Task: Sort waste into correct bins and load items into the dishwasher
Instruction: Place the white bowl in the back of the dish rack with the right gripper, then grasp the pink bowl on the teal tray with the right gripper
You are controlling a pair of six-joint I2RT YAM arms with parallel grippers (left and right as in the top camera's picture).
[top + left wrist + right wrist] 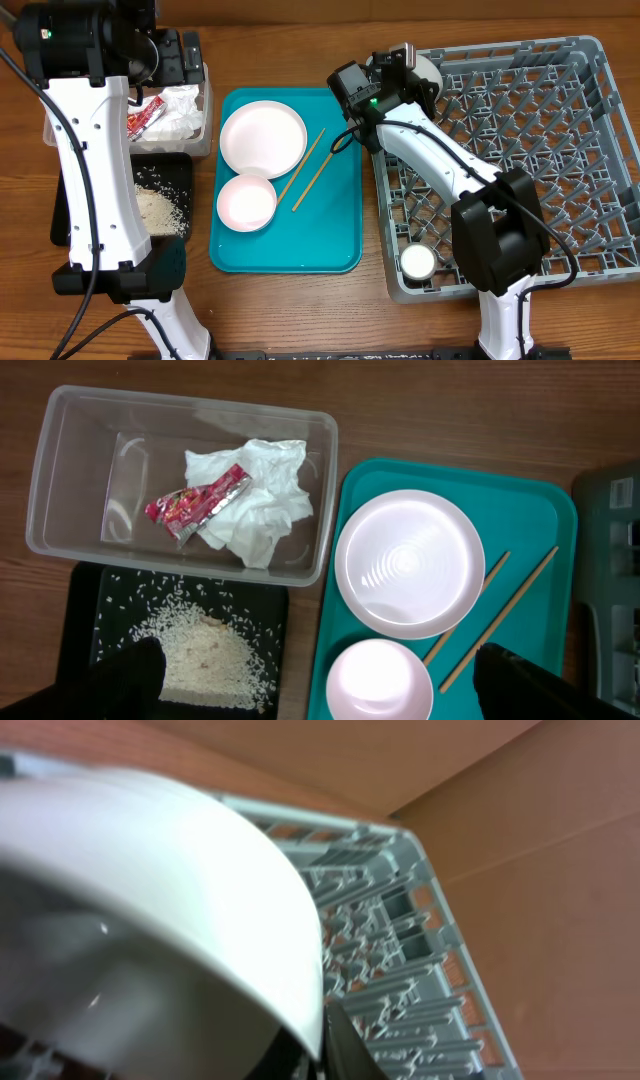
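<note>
**Grey rack barely loaded, waste looks sorted**

Grey dish rack [520,110]: one small cup [417,262] sits in its near left corner. The right gripper [405,62] hangs over the far left corner. Its jaws are pinched on the rim of a white dish [180,890], which fills the wrist view just above the pegs. Dish not yet set down, by the look of it.

Waste: red wrapper [197,503] and crumpled tissue [262,500] lie inside the clear tub [70,470]. Rice [205,655] is heaped in the black tray [85,600], with a few grains scattered around the pile. That half reads as done.

Left to load: plate [262,137], bowl [246,201] and two chopsticks [312,168], all on the teal tray [340,230]. The chopsticks lie diagonally, just beside the plate.

Left gripper [330,690]: spread wide and empty, hovering above the clear tub.

Judgement: roughly halfway, with loading as the remaining work
</note>
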